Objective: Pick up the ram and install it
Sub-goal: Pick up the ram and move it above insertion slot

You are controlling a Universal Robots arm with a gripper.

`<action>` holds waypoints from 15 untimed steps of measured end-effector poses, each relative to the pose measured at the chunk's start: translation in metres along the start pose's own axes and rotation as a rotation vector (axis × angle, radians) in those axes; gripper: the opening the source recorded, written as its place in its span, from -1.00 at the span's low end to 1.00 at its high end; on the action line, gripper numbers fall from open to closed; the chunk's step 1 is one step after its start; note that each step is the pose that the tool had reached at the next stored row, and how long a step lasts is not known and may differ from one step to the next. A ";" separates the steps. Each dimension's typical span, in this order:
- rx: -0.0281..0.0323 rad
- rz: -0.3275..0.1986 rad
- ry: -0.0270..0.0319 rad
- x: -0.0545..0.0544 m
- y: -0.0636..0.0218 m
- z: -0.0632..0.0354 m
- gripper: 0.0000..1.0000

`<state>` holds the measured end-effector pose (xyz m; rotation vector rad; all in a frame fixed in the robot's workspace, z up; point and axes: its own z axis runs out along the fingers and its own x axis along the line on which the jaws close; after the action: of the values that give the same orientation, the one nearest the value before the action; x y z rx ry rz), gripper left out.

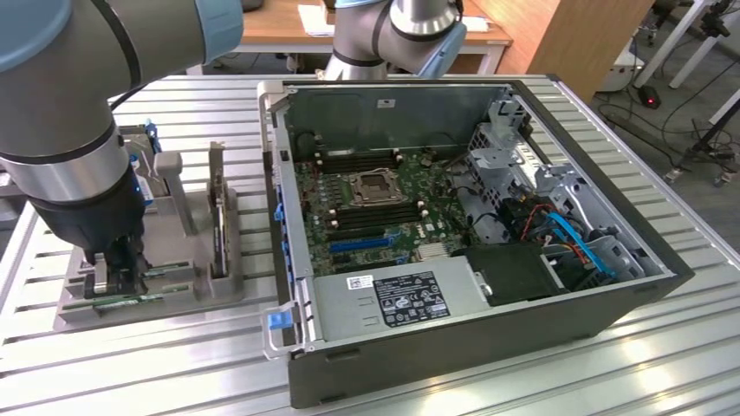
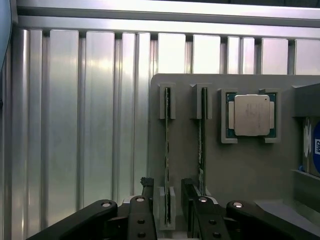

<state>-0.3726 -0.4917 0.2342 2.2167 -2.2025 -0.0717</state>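
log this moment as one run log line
gripper: open, straddling the ram | ram: on edge in gray holder, not yet gripped | second stick: beside it in holder | computer case: open

White power-supply label [image 1: 393,299], print too small to read

Open computer case [image 1: 463,347] on a slatted metal table [image 1: 116,373], motherboard [image 1: 370,199] and labelled power supply [image 1: 393,299] exposed, grey tray [image 1: 220,286] at the exterior view's left, robot arm's gripper [image 1: 118,276] lowered over it, jaws apart, green ram [image 1: 125,301] just beneath.
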 end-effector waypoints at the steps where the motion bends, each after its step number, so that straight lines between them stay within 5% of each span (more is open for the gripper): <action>1: 0.0000 0.000 0.0000 0.001 0.0000 0.0000 -0.30; 15: -0.0001 0.000 0.0000 0.002 -0.0002 0.0064 -0.30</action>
<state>-0.3726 -0.4934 0.2278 2.2166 -2.2025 -0.0718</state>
